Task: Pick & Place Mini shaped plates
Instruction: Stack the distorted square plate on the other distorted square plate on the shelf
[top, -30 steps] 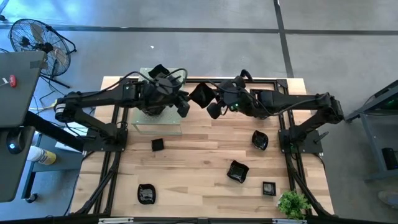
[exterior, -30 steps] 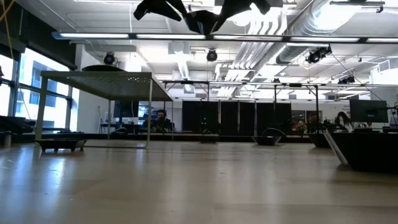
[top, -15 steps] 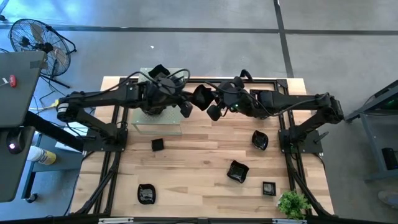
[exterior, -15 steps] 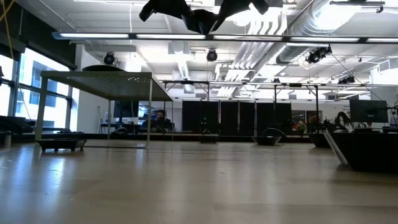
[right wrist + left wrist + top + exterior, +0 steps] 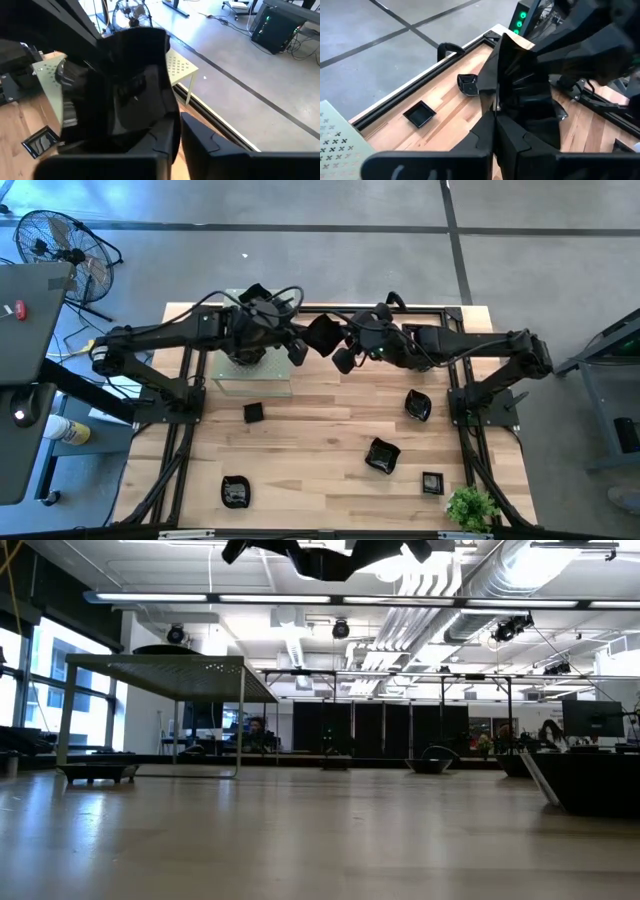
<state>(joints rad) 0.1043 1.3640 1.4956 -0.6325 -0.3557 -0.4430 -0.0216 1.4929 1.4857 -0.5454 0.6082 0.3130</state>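
Observation:
One mini shaped plate [image 5: 322, 333], glossy black with a raised rim, hangs high above the table's far middle between both arms. My left gripper [image 5: 303, 345] is shut on its left side and my right gripper [image 5: 340, 346] is just starting to open at its right side. In the low view the plate [image 5: 325, 560] shows at the very top, far above the tabletop. Several other black plates lie flat on the table: a small square one [image 5: 253, 412], a wavy one [image 5: 418, 405], another wavy one [image 5: 382, 455], one at the near left [image 5: 237, 491] and a small one at the near right [image 5: 432, 482]. My left gripper pinches the plate's rim [image 5: 496, 102] between its two fingers [image 5: 482, 142], coming level from the table's left. The plate is lifted clear of the table. My right gripper has the plate's opposite rim [image 5: 167, 117] between its two fingers [image 5: 202, 142], coming level from the table's right. A narrow slit shows between the fingers.
A pale green perforated board [image 5: 262, 383] stands on legs at the far left under my left arm; it also shows in the low view [image 5: 160, 665]. A small green plant [image 5: 470, 507] stands at the near right corner. Dark frame rails run along the table's sides.
My left gripper has closed in on the plate from the left and taken hold of its rim, while my right gripper has just started to open. The plate has risen a little and stays high above the table.

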